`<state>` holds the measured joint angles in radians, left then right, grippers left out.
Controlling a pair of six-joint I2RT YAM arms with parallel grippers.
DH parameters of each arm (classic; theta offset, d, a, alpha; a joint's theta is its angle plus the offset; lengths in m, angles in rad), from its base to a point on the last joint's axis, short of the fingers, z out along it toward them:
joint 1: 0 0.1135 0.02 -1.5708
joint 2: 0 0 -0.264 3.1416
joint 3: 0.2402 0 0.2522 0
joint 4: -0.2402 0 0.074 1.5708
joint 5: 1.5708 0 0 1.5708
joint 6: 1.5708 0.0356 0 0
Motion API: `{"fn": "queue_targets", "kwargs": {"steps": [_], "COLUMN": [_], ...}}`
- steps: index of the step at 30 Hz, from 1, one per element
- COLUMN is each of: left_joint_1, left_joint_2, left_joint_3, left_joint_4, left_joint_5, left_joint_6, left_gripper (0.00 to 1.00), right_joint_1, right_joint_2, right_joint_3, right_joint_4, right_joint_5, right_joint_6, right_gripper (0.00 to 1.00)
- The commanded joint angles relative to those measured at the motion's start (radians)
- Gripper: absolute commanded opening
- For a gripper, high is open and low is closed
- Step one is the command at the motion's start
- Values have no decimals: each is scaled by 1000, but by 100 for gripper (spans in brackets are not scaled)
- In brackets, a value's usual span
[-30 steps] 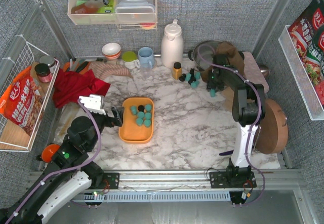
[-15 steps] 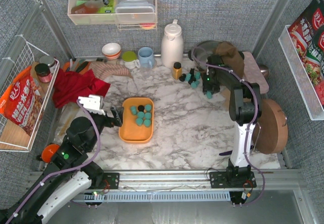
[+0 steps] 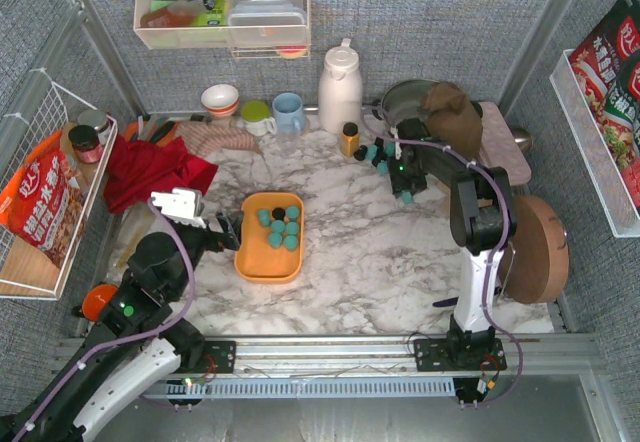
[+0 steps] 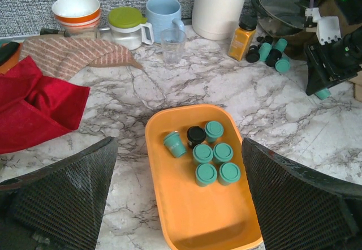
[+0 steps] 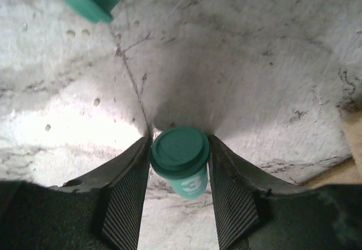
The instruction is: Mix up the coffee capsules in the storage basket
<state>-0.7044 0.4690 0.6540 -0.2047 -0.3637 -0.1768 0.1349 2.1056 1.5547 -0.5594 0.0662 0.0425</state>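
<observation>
The orange storage basket [image 3: 262, 259] lies on the marble left of centre, with several teal coffee capsules [image 3: 283, 228] and one black one [image 4: 195, 134] bunched at its far end. My left gripper [image 3: 228, 232] is held well above the table at the basket's left, open, its fingers [image 4: 68, 188] pointing towards the basket [image 4: 198, 210]. My right gripper [image 3: 405, 194] is at the back right, shut on a teal capsule [image 5: 180, 159] marked 3, which it holds just over the marble. More loose capsules [image 3: 378, 154] lie behind it.
An amber bottle [image 3: 349, 138], a white thermos [image 3: 340, 87], a blue mug [image 3: 288, 112] and a lidded pan [image 3: 405, 97] line the back. A red cloth [image 3: 150, 170] lies at the left. A round wooden board [image 3: 540, 247] leans at the right.
My right gripper has carried the teal capsule left and nearer, away from the loose pile. The left arm has stayed where it was.
</observation>
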Motion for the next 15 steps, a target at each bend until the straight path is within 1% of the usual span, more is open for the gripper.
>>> {"fn": "queue_targets", "kwargs": {"steps": [1,3,9,12,15], "left_joint_1": [1,1,1,2,2], "left_joint_2": [2,5,6,8,14], "left_joint_3": [-3,-1,-2,-2,-4], "left_joint_4": [13,11,10,11,11], "left_joint_5": [3,2,-1,-3,-3], "left_joint_6": [-1,-1,-3,-3,-4], "left_gripper": [99,99,99,99,99], "right_joint_1": [8,8,12,13,13], "right_joint_2": [-39,-59,-95,-112,-106], "right_joint_3": [-54,-82,-152,-187,-186], "right_joint_4": [14,32,63,99,120], "right_joint_5": [-26,-37,-69,-65,-69], "right_joint_6": [-40,-44,-63,-63,-68], "right_gripper": [51,53,54,53,50]}}
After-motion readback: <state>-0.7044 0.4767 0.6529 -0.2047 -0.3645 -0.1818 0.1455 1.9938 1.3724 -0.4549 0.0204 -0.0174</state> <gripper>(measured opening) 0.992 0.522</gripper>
